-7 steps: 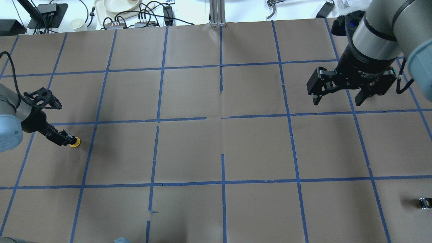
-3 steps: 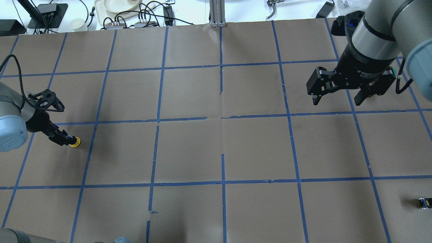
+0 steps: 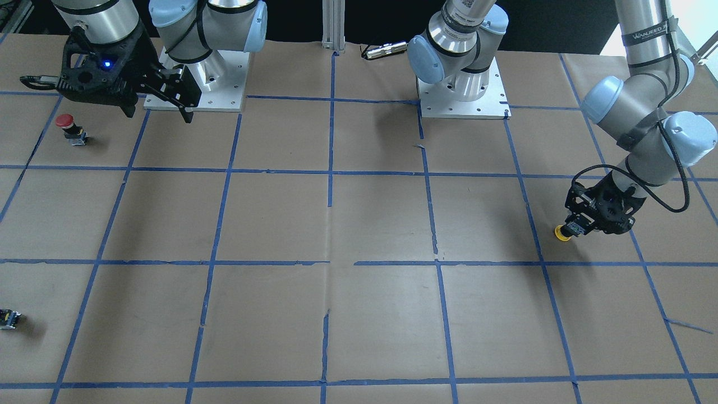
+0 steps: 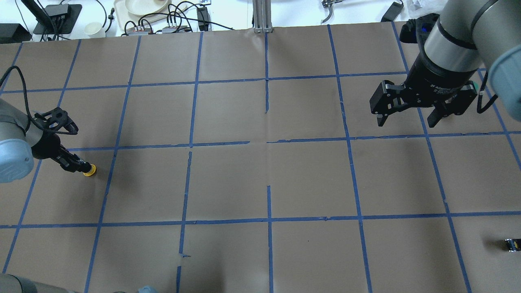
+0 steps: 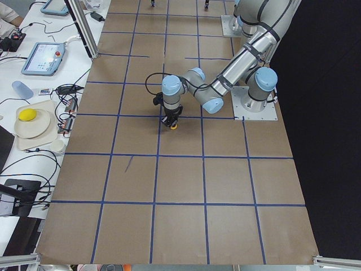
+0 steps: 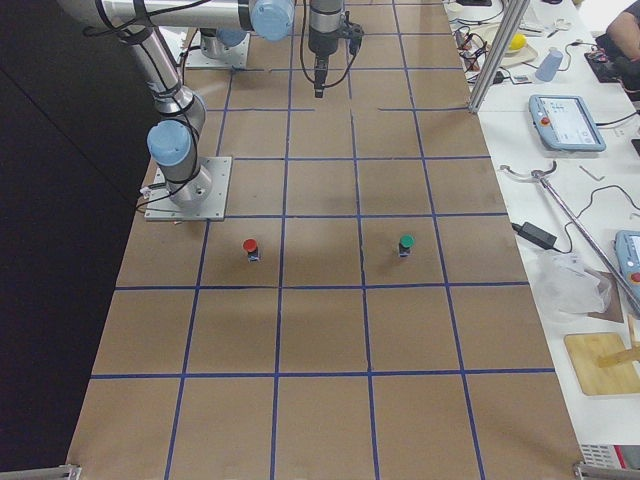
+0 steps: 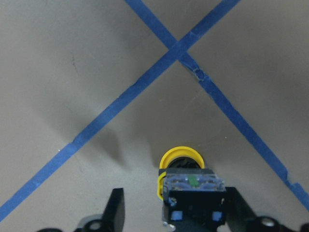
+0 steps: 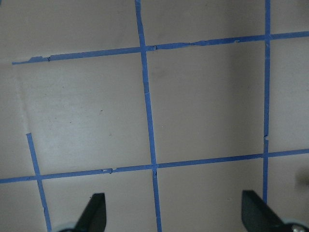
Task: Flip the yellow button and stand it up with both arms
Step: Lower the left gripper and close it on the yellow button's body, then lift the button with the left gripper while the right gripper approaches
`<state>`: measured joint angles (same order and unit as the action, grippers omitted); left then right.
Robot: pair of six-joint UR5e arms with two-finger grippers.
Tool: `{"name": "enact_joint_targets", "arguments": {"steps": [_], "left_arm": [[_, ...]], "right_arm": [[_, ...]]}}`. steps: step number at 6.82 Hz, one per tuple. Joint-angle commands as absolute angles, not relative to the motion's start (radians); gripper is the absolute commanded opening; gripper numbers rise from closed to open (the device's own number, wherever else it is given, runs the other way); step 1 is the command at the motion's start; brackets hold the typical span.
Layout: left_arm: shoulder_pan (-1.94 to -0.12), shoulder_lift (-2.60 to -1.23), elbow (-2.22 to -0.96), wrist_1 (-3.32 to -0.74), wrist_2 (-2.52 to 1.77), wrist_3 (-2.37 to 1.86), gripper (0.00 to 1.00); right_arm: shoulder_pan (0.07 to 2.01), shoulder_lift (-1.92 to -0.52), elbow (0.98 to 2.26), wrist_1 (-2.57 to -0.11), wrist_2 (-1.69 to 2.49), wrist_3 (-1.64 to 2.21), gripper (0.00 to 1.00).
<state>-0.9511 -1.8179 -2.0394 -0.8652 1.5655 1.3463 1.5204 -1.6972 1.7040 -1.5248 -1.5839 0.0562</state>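
The yellow button [image 4: 89,170] rests at the table's left with its yellow cap on the paper and its black body pointing up; it also shows in the front view [image 3: 561,232]. My left gripper [image 4: 81,167] stands over it, jaws on either side of the body. In the left wrist view the button [image 7: 181,151] lies against one finger [image 7: 237,208], while a strip of table shows between it and the other finger [image 7: 117,210]. My right gripper [image 4: 407,121] hangs open and empty high over the far right.
A red-capped button [image 3: 65,121] and a green-capped one [image 6: 405,242] stand below the right arm. The red-capped one is near the right front edge. Cables, a tray and a cup [image 4: 93,28] sit beyond the far edge.
My left wrist has come down a little over the button. The yellow cap stays at almost the same spot. The right arm has not moved.
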Motion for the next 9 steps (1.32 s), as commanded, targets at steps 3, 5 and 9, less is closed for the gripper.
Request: {"name": "enact_joint_targets", "arguments": {"steps": [3,5,9], "left_arm": [[-0.991,-1.749,-2.034,-0.918,1.528,1.330,0.17],[-1.055,-1.662,-1.990,-1.157,1.323,1.226,0.17],[-1.297,-1.590,-1.930,-1.482,0.882,0.740,0.17]], "right_arm": [[1.519,-1.692,1.703,-1.526,-1.572,0.185,1.00],[1.511,-1.661,1.686,-1.523,-1.518,0.253,1.00],[1.359,-1.670,1.700,-1.461,-1.072,0.496,1.00]]}}
